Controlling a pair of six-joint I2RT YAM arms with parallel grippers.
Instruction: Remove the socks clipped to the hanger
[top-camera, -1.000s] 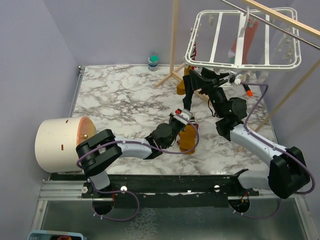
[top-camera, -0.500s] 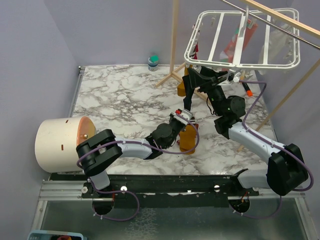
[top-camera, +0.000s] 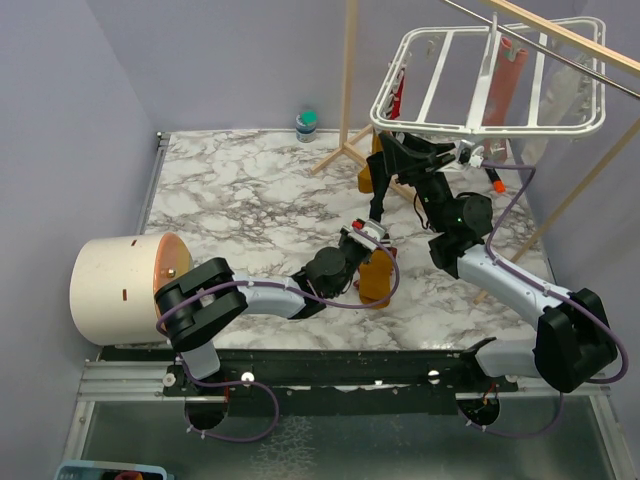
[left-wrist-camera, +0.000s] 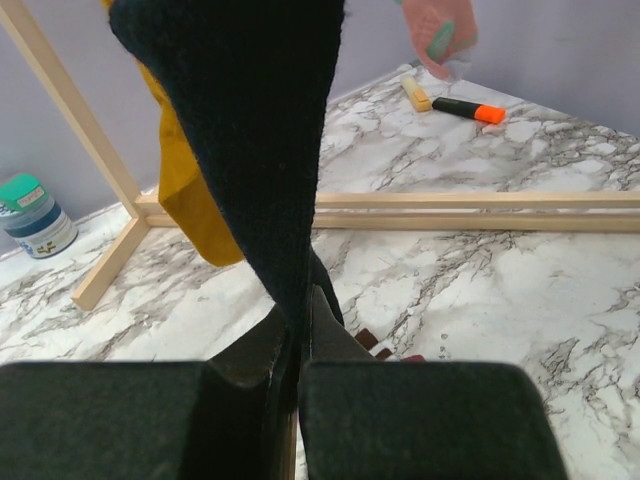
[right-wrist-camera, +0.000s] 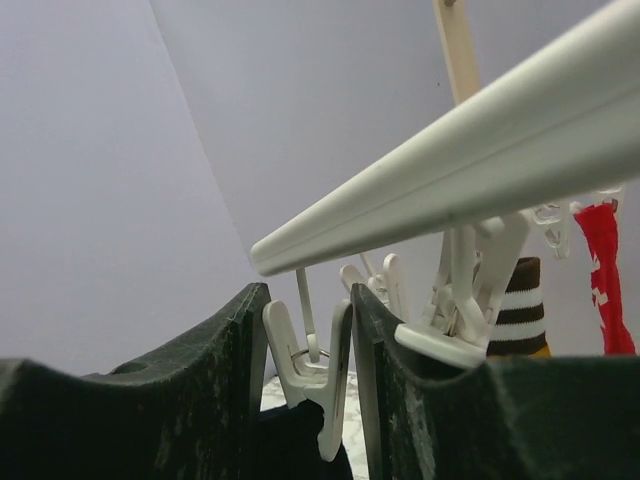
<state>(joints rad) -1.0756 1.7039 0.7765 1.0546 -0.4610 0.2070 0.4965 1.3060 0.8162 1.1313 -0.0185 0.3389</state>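
Marble table (top-camera: 230, 200), lilac walls. hanger (top-camera: 520, 130) hangs off the wooden rack (top-camera: 348, 80), far right, above the table. left gripper (left-wrist-camera: 297, 335) is clamped fully on the low end of the black sock (left-wrist-camera: 260, 130), which stretches up out of frame; mustard sock (left-wrist-camera: 185, 190) just behind it. right gripper (right-wrist-camera: 308, 320) is up under a hanger bar, jaws partway closed, pads against both wings of a white clip (right-wrist-camera: 330, 390). striped sock (right-wrist-camera: 518, 310) and red sock (right-wrist-camera: 612, 280) hang beyond
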